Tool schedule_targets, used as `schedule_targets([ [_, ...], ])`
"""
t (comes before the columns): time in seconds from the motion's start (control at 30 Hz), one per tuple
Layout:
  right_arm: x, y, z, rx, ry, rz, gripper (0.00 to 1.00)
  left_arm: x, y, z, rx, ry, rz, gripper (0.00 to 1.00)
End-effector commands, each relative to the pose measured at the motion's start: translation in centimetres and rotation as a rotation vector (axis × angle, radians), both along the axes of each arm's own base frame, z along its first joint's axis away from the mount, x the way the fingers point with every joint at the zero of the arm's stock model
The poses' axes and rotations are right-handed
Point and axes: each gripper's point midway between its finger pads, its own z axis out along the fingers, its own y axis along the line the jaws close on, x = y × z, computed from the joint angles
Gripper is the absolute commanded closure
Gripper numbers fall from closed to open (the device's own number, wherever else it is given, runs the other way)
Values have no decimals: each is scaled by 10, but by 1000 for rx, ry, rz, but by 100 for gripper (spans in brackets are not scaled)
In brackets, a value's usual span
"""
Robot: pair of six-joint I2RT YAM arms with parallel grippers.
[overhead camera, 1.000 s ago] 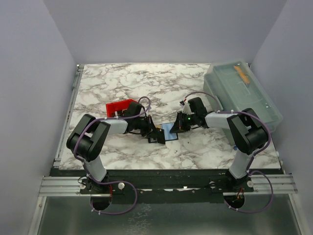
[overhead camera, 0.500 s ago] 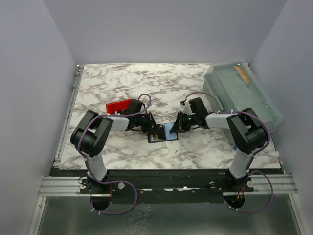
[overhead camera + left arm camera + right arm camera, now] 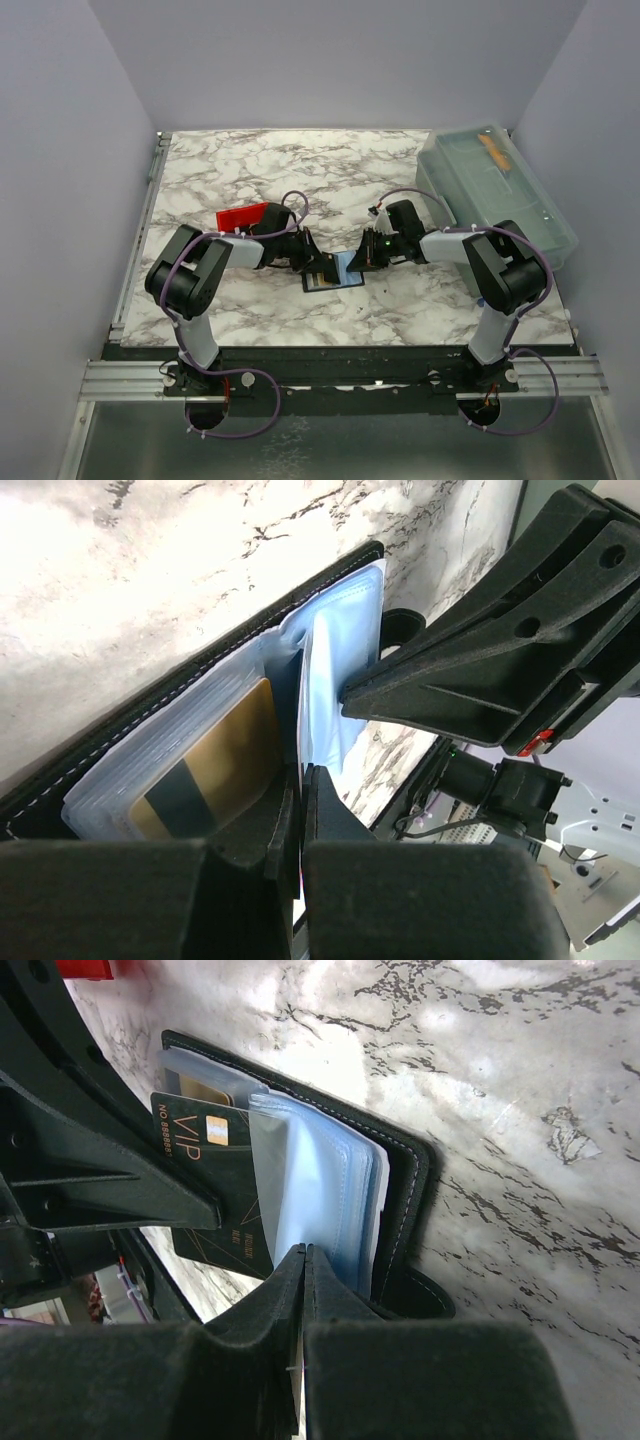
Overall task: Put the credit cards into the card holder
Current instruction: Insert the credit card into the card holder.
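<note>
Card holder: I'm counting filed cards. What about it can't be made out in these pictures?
- Top view: card holder too small; pockets unreadable.
- Left wrist: gold card, lower edge hidden behind left claw.
- Right wrist: black card, lower corner hidden behind right claw; blue sleeves too cloudy to show contents.

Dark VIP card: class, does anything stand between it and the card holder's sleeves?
Nothing visible does. The dark VIP card, in the left gripper, touches the clear sleeves that the right gripper pinches, over the open card holder.
</note>
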Motion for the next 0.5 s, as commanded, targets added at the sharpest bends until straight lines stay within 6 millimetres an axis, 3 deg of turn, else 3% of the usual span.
schedule_targets([
  [0.0, -19, -21, -40, -122, 80, -25, 94, 11, 8, -10, 54, -73, 31, 100],
  [0.3, -20, -20, -38, -111, 85, -23, 94, 11, 28, -22, 207, -122, 21, 100],
  [0.47, -21, -20, -38, -109, 85, -22, 94, 11, 28, -22, 210, -121, 10, 100],
])
